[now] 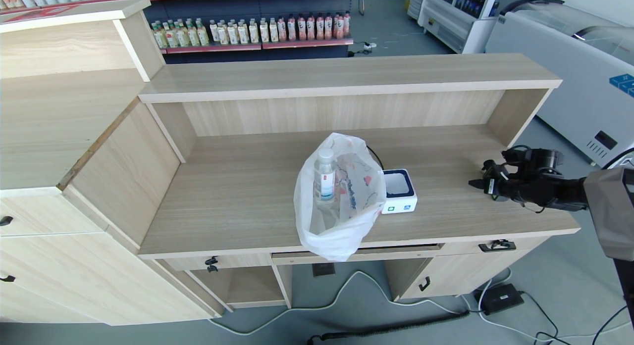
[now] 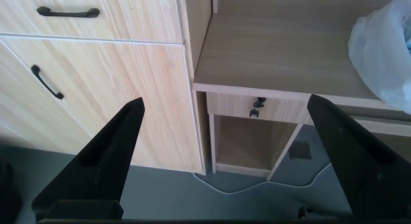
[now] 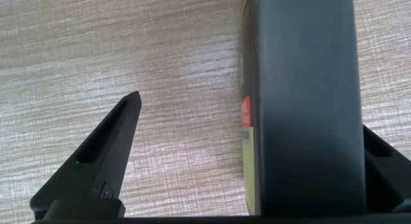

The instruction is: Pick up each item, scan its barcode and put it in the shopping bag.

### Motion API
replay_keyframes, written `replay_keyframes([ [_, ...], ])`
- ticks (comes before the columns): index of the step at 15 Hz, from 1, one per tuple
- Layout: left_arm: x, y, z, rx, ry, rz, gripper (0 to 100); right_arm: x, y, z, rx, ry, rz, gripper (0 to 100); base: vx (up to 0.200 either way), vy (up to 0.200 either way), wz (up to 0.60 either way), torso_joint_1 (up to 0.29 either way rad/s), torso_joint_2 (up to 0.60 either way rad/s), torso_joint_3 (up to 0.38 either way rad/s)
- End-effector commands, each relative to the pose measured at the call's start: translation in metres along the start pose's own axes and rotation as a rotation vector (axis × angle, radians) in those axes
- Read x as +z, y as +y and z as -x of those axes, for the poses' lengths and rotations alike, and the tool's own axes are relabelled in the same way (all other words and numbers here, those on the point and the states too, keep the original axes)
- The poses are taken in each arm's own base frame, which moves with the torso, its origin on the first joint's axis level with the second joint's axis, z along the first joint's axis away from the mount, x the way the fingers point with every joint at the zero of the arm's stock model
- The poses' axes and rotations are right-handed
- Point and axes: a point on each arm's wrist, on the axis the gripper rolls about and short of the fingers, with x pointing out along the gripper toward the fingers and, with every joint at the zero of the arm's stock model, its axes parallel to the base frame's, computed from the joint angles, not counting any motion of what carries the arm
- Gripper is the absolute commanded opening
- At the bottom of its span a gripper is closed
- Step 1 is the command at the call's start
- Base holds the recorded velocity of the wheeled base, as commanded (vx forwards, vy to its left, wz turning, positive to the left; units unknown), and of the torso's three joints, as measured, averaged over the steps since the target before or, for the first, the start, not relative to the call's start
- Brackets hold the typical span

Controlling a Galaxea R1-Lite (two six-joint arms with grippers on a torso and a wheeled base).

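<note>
A white plastic shopping bag (image 1: 342, 221) stands open at the middle of the wooden counter (image 1: 237, 201), with a clear water bottle (image 1: 325, 174) upright inside it. Just to its right sits the white barcode scanner (image 1: 398, 189) with a blue top. My right gripper (image 1: 483, 182) hovers low over the counter's right end. In the right wrist view the right gripper (image 3: 250, 115) is open around a dark boxy item (image 3: 295, 89) with a red and yellow label; the item lies against one finger, and a gap separates it from the other. My left gripper (image 2: 226, 101) is open and empty, raised beside the counter's left front.
A raised shelf (image 1: 346, 77) walls the counter's back. A tall wooden cabinet (image 1: 59, 137) stands to the left, with drawer handles (image 2: 67, 12) near my left gripper. Cables (image 1: 386, 325) lie on the floor below. The bag's edge (image 2: 385, 51) shows on the counter.
</note>
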Motion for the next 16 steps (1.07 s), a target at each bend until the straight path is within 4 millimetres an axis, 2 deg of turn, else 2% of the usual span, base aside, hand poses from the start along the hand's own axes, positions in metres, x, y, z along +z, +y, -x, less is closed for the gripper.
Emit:
replay_keyframes([
  [1,0.0,0.0,0.0,0.0,-0.001,0.001,100,0.009,-0.001,0.005,-0.003,-0.02,0.003,100,0.0,0.0,0.0,0.0,0.0,0.0],
  [3,0.0,0.0,0.0,0.0,-0.001,0.001,100,0.015,0.0,0.009,-0.004,-0.035,0.007,100,0.0,0.0,0.0,0.0,0.0,0.0],
  [4,0.0,0.0,0.0,0.0,-0.001,0.001,100,0.033,0.004,0.02,-0.001,-0.077,0.013,100,0.0,0.0,0.0,0.0,0.0,0.0],
  [5,0.0,0.0,0.0,0.0,-0.001,0.001,100,0.035,0.006,0.021,0.006,-0.081,-0.003,100,0.0,0.0,0.0,0.0,0.0,0.0],
  [10,0.0,0.0,0.0,0.0,-0.001,0.001,100,0.028,0.015,0.015,0.022,-0.056,-0.016,100,0.0,0.0,0.0,0.0,0.0,0.0],
  [16,0.0,0.0,0.0,0.0,-0.001,0.001,100,0.02,0.007,0.011,0.008,-0.042,-0.004,100,0.0,0.0,0.0,0.0,0.0,0.0],
])
